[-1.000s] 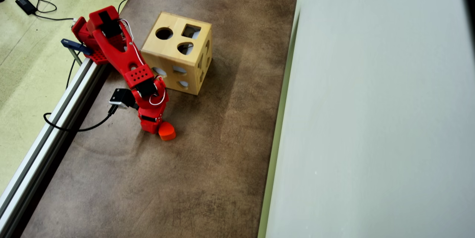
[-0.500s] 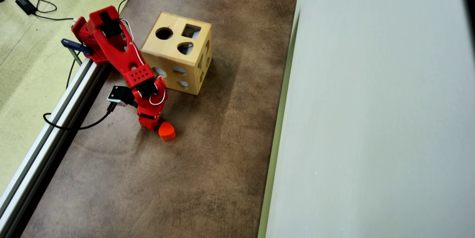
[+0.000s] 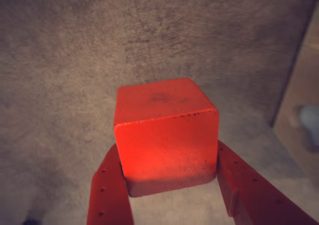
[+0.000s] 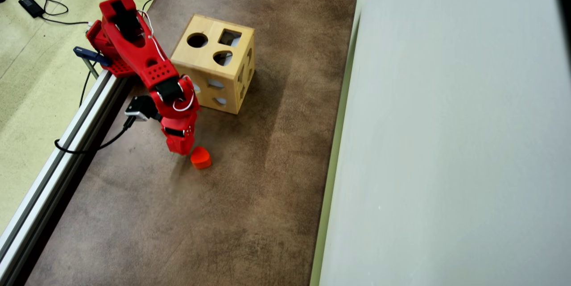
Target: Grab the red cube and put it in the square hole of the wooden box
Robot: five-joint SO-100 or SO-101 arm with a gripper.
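Note:
In the wrist view the red cube [image 3: 167,128] sits between my two red fingers [image 3: 112,185], which press on its left and right sides; my gripper [image 3: 168,150] is shut on it and holds it a little above the brown table. In the overhead view the gripper [image 4: 179,147] hides the cube and hangs just left of an orange heart-like block [image 4: 200,157]. The wooden box [image 4: 196,56] stands up and to the right of the gripper, with the square hole [image 4: 229,37] on its top face beside a round and a teardrop cutout.
The brown table [image 4: 232,205] is bounded on the left by a metal rail [image 4: 53,170] and on the right by a pale wall [image 4: 446,143]. A black cable [image 4: 89,152] runs from the wrist camera. The box's pale side [image 3: 299,85] shows at the wrist view's right edge.
The arm has risen. The gripper has moved slightly up the overhead view, away from the orange block, which has stayed put.

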